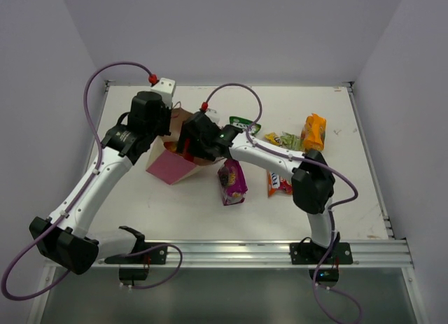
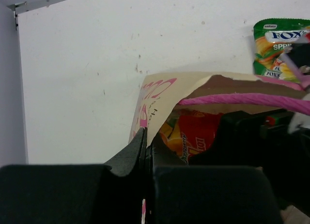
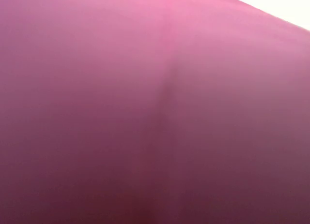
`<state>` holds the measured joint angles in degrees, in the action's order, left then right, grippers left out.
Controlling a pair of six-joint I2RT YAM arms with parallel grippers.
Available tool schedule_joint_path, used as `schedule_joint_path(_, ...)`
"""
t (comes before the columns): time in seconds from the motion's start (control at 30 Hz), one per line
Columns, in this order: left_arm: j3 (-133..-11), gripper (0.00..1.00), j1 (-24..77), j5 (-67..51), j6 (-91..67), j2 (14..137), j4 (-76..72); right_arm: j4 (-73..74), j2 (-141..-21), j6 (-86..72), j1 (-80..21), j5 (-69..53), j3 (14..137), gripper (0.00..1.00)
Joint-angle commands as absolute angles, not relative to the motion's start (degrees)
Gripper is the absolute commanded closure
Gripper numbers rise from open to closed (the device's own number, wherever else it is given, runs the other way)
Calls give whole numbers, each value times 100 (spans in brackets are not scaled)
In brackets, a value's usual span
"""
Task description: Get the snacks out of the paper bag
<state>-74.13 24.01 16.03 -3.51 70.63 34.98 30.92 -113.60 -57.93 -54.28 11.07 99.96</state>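
On the desk (image 1: 175,212), left of centre, the paper bag (image 1: 170,168) was pinched by its wall in the clenched left jaws; a red-orange packet (image 2: 193,132) was seen inside it; the right jaws were spread wide within the mouth, nothing visibly grasped; it was judged that the packet's top edge should be pinched clear of the cord handle (image 2: 242,99), the bag held steady, and the packet laid beside the purple packet (image 1: 232,182).

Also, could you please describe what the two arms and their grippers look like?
The left arm and right arm both have slim white links between bulky black joints. A thin purple cable loops along each, with a red connector near the wrist. The left gripper has matte black fingers; the right gripper is black too, its fingers hidden.
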Motion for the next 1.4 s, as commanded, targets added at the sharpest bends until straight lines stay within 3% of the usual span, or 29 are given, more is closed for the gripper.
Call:
schedule_joint_path(0.0, -7479, 100, 2364, 1468, -615, 6943, 3023, 2761, -11584, -6161, -5423, 1310, 10029, 15)
schedule_joint_path(0.1, -7479, 100, 2364, 1415, -624, 6935, 3059, 2453, -11628, -6074, -5423, 1345, 9888, 32)
schedule_joint_path(0.13, -7479, 100, 2364, 1406, -624, 6917, 3067, 2391, -11628, -6030, -5414, 1345, 9879, 49)
schedule_joint_path(0.2, -7436, 100, 2364, 1432, -615, 6891, 3076, 2137, -11619, -5662, -5414, 1249, 9896, 70)
schedule_joint_path(0.23, -7418, 100, 2364, 1459, -607, 6865, 3076, 2110, -11602, -5556, -5405, 1178, 9957, 94)
schedule_joint_path(0.27, -7383, 100, 2364, 1511, -589, 6864, 3102, 2092, -11558, -5320, -5397, 1108, 10036, 100)
schedule_joint_path(0.57, -7216, 100, 2364, 2091, -501, 6838, 3261, 1258, -9978, -3790, -5396, 1002, 9773, 100)
schedule_joint_path(1.1, -7374, 100, 2347, 2416, -721, 7048, 3586, 1292, -8729, -2163, -5256, 826, 10652, 100)
schedule_joint_path(1.37, -7365, 100, 2180, 2338, -1168, 7321, 3691, 2495, -7719, -2073, -3948, 826, 11023, 100)
